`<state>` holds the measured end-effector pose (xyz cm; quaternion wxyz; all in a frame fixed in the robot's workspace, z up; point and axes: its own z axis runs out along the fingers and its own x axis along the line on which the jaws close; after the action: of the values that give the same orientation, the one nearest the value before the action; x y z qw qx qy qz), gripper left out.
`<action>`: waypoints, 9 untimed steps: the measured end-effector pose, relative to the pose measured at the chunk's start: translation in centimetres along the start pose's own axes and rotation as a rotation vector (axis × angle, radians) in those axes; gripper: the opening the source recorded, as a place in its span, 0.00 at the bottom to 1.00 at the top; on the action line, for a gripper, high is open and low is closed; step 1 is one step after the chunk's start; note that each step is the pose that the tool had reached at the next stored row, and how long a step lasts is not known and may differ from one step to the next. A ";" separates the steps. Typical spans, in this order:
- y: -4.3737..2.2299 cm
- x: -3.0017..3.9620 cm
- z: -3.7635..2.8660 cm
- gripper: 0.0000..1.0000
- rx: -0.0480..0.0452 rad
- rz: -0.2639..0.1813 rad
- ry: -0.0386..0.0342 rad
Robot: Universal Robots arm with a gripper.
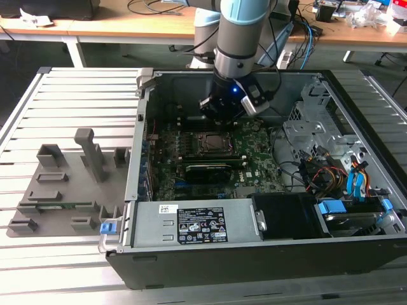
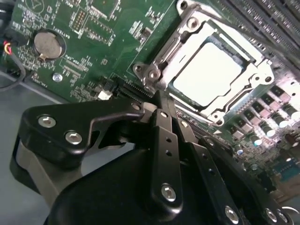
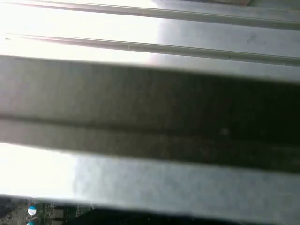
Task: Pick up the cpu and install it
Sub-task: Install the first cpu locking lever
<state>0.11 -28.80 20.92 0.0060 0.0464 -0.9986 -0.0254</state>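
Note:
The cpu point(image 2: 208, 72) is a flat square chip with a silvery-white top. It lies inside the metal socket frame point(image 2: 152, 75) on the green motherboard point(image 2: 93, 28), and the frame's edges overlap its rim. My gripper point(image 2: 159, 96) hovers just beside the socket, fingertips together and holding nothing. In the exterior view the gripper point(image 1: 221, 113) hangs inside the open computer case point(image 1: 146, 82), a little above and behind the socket point(image 1: 213, 141).
A long black graphics card point(image 1: 213, 170) lies in front of the socket. The power supply point(image 1: 197, 222) fills the case front, with the drive cage and cables point(image 1: 331, 171) at the exterior view's right. A grey fixture tray point(image 1: 63, 184) sits outside on the slatted table.

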 end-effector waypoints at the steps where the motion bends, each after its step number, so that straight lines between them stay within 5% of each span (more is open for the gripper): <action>1: -0.16 0.01 -0.01 0.11 -0.0001 0.000 -0.0001; 5: -1.20 0.11 -0.06 0.11 0.0003 0.000 0.0000; 9: -3.18 0.30 -0.16 0.11 0.0009 0.000 0.0000</action>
<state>0.11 -32.00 20.92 0.0060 0.0463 -0.9986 -0.0249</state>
